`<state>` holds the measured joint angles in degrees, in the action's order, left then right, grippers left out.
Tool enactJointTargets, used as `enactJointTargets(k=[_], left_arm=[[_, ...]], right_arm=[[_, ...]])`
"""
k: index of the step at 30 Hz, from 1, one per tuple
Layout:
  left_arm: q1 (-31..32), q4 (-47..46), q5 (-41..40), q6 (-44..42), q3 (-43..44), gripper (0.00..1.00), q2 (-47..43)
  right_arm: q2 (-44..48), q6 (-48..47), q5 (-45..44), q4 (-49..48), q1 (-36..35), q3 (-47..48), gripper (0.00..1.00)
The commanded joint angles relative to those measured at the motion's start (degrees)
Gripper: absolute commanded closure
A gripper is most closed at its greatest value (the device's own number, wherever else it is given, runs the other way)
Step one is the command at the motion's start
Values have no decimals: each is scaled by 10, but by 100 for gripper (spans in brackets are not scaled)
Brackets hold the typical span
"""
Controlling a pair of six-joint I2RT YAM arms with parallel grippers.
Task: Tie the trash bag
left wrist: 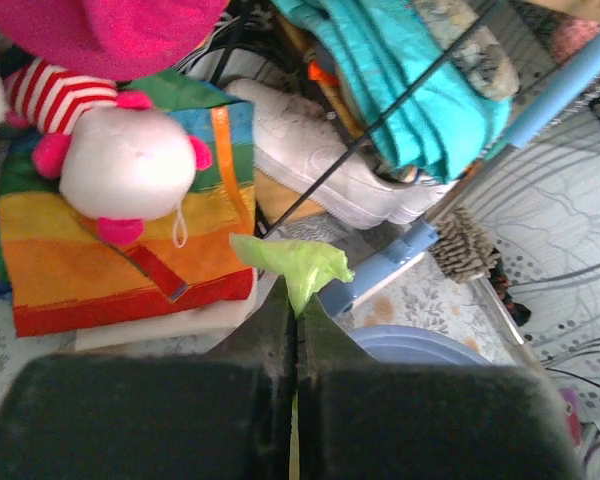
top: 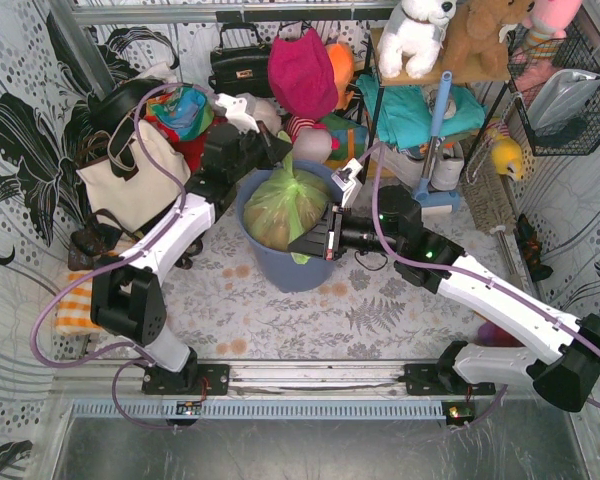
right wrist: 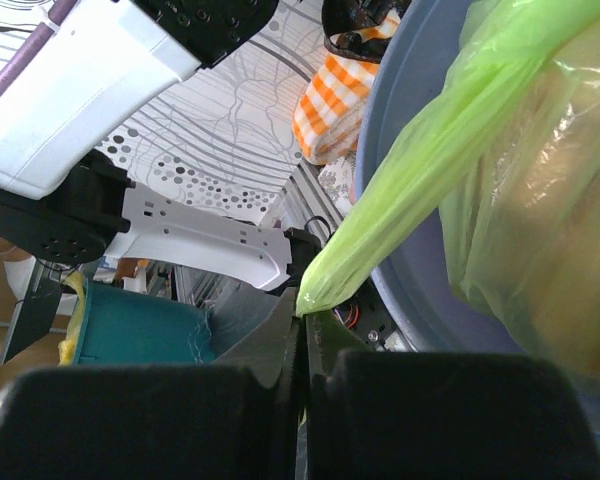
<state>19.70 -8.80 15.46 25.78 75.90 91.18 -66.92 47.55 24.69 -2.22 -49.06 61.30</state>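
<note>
The trash bag (top: 283,205) is translucent light green with tan paper showing through, and it sits in the blue-grey bin (top: 280,262) at the table's middle. My left gripper (top: 283,152) is shut on a corner of the bag's top at the bin's far rim; that green tip (left wrist: 298,265) sticks out past my left gripper (left wrist: 296,312). My right gripper (top: 302,246) is shut on another stretched strip of the bag at the bin's near right rim. In the right wrist view this twisted strip (right wrist: 420,170) runs taut into my right gripper (right wrist: 304,312).
Behind the bin lie a rainbow-striped bag (left wrist: 110,240), a white plush toy (left wrist: 125,165), a white shoe (left wrist: 330,170) and a blue-handled brush (top: 435,150). A cream tote bag (top: 130,180) stands at the left. A wire basket (top: 565,95) hangs at the right.
</note>
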Motion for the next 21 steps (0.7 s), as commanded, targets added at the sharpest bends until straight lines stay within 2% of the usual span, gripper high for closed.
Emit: enactJointTargets(k=[1, 6, 12, 21], left_arm=[[-2, -140, 69, 13, -7, 100, -57], [-2, -189, 121, 38, 21, 100, -82], [-2, -219, 188, 88, 81, 100, -78], [5, -250, 236, 124, 102, 100, -101]], right_arm=[[-6, 1, 1, -18, -2, 27, 100], [-32, -20, -45, -20, -2, 103, 100], [-72, -65, -155, -7, -2, 209, 100], [-109, -71, -148, -28, -2, 284, 100]])
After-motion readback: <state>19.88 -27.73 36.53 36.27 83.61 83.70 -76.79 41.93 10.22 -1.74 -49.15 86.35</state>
